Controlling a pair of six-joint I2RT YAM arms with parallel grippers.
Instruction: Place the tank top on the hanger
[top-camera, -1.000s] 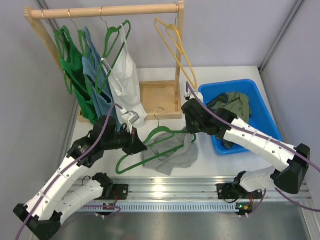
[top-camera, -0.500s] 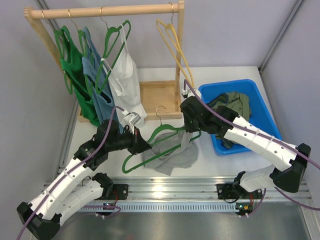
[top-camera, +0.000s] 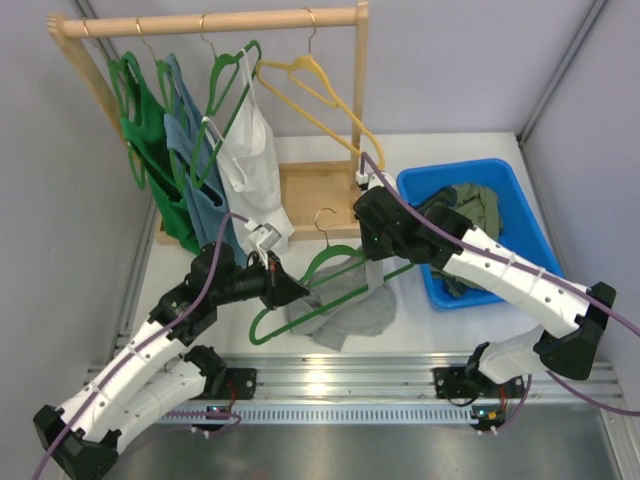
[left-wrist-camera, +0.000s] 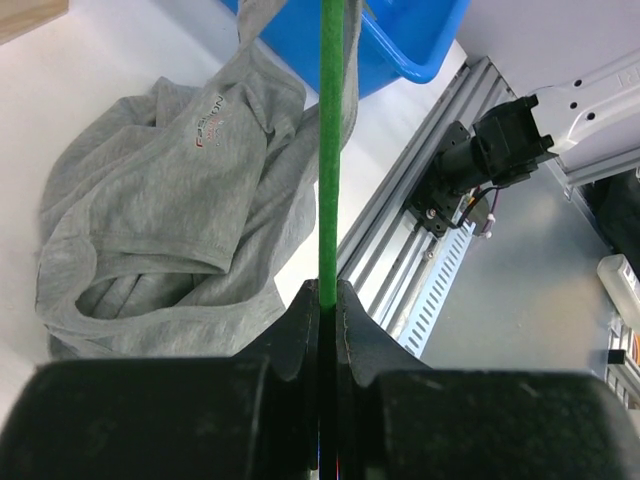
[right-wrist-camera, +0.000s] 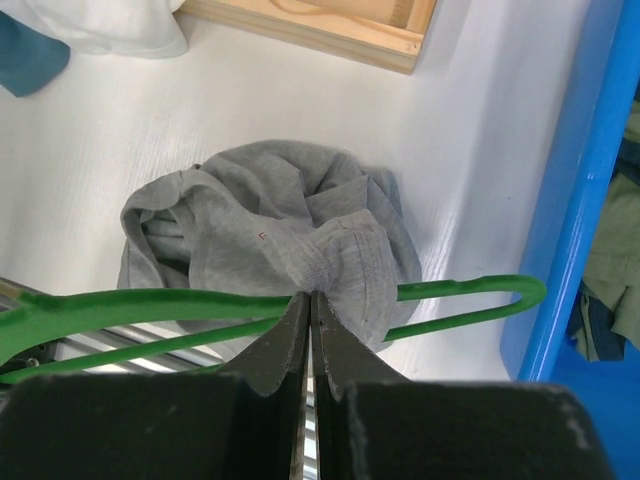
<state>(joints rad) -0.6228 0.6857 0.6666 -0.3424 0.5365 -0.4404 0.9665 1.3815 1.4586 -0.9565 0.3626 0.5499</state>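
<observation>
The left gripper is clamped on the hanger, its jaws pressed tight against the thin green bar, which runs straight away from the fingers in the left wrist view. From above, we see this gripper holding the hanger near one end, tilted over the table, with the hook pointing toward the wooden rack. The right gripper pinches a gathered fold of the tank top right at the hanger's other arm. The grey fabric rises to the fingertips in a cone, while the rest lies crumpled on the table beneath the hanger. We cannot tell whether the fabric passes round the bar. Nearby stands the blue bin, holding an olive garment.
</observation>
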